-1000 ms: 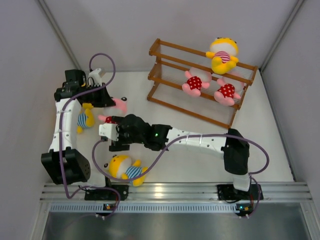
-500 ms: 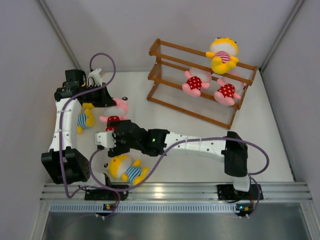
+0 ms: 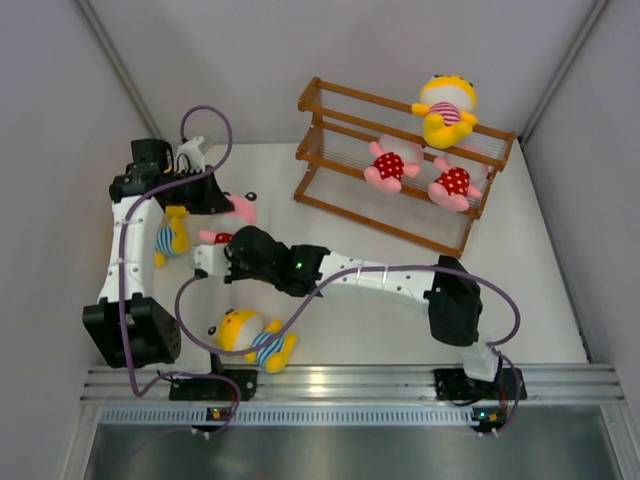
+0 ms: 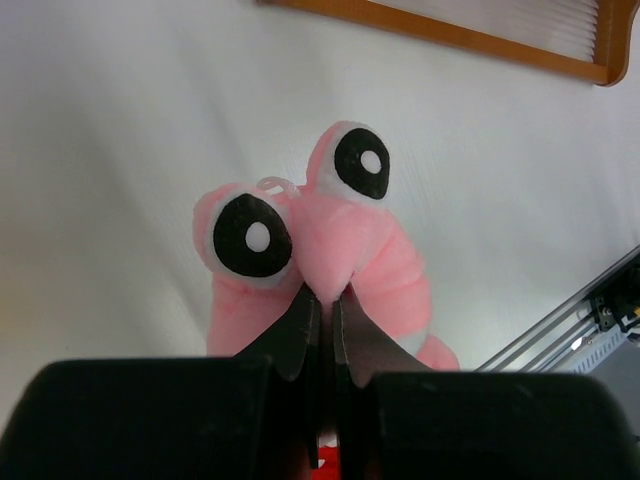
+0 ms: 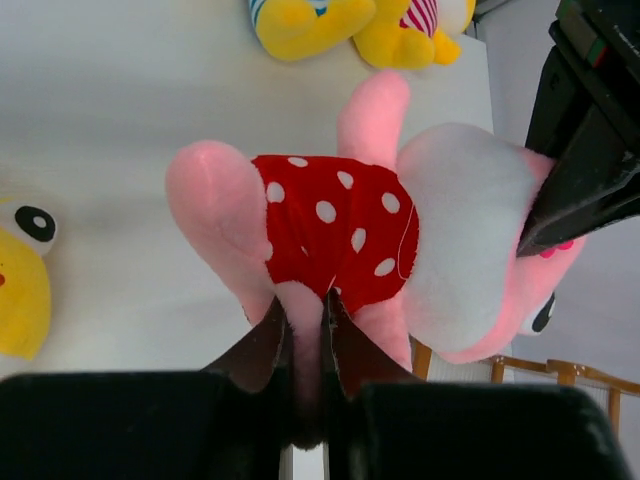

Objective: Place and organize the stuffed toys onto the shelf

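A pink stuffed toy (image 3: 238, 210) in a red white-dotted outfit (image 5: 330, 230) hangs between both grippers at the left of the table. My left gripper (image 4: 322, 298) is shut on the pink snout of its head (image 4: 300, 225). My right gripper (image 5: 303, 318) is shut on one of its pink limbs, just below the red outfit. The brown wooden shelf (image 3: 330, 100) stands at the back right. It carries a yellow toy in pink stripes (image 3: 443, 110) on top and two pink dotted toys (image 3: 388, 163) (image 3: 452, 183) on the middle tier.
A yellow toy in blue stripes (image 3: 255, 340) lies near the front edge by the left arm's base. Another yellow striped toy (image 3: 168, 238) lies against the left arm. The left gripper's black fingers (image 5: 590, 150) show at the right of the right wrist view.
My right gripper swung toward the front, came back to the pink toy and shut on its limb. The left gripper has kept its hold on the head.
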Tool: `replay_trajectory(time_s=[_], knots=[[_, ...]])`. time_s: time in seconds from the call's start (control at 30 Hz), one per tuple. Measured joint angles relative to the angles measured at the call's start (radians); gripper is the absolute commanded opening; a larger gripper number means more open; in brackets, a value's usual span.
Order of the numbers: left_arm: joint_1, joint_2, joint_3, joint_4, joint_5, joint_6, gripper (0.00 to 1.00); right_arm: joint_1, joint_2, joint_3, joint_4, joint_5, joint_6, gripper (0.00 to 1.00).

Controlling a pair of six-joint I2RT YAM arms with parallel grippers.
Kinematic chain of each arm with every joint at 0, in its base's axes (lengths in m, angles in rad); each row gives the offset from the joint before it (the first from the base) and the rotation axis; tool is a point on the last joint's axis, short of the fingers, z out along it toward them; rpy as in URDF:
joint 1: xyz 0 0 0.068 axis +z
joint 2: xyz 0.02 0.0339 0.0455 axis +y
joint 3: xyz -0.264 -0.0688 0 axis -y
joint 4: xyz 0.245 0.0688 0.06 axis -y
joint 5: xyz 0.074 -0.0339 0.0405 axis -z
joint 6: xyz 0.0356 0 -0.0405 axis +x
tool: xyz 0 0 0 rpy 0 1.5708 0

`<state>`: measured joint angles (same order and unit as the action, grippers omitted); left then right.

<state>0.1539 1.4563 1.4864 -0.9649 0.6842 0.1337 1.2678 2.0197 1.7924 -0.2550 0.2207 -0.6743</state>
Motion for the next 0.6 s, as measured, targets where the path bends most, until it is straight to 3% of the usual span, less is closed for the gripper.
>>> replay_trajectory(time_s=[0.07, 0.1, 0.13, 0.27, 0.37, 0.6], knots=[[0.000, 0.000, 0.000, 0.008, -0.001, 0.003, 0.00, -0.010, 0.001, 0.011, -0.009, -0.001, 0.017, 0.00], [0.000, 0.000, 0.000, 0.013, -0.001, 0.006, 0.05, -0.015, 0.001, 0.011, -0.011, -0.002, 0.024, 0.00], [0.000, 0.000, 0.000, 0.015, -0.002, 0.007, 0.26, -0.019, 0.001, 0.011, -0.014, -0.002, 0.027, 0.00], [0.001, 0.000, 0.009, 0.021, -0.024, 0.023, 0.77, -0.041, -0.005, 0.000, -0.042, -0.006, 0.037, 0.00], [0.004, 0.000, 0.040, 0.010, -0.036, 0.011, 0.94, -0.070, -0.015, -0.020, -0.061, -0.005, 0.039, 0.00], [0.065, 0.000, 0.175, 0.007, -0.080, -0.003, 0.98, -0.194, -0.090, -0.053, -0.100, -0.002, 0.038, 0.00]])
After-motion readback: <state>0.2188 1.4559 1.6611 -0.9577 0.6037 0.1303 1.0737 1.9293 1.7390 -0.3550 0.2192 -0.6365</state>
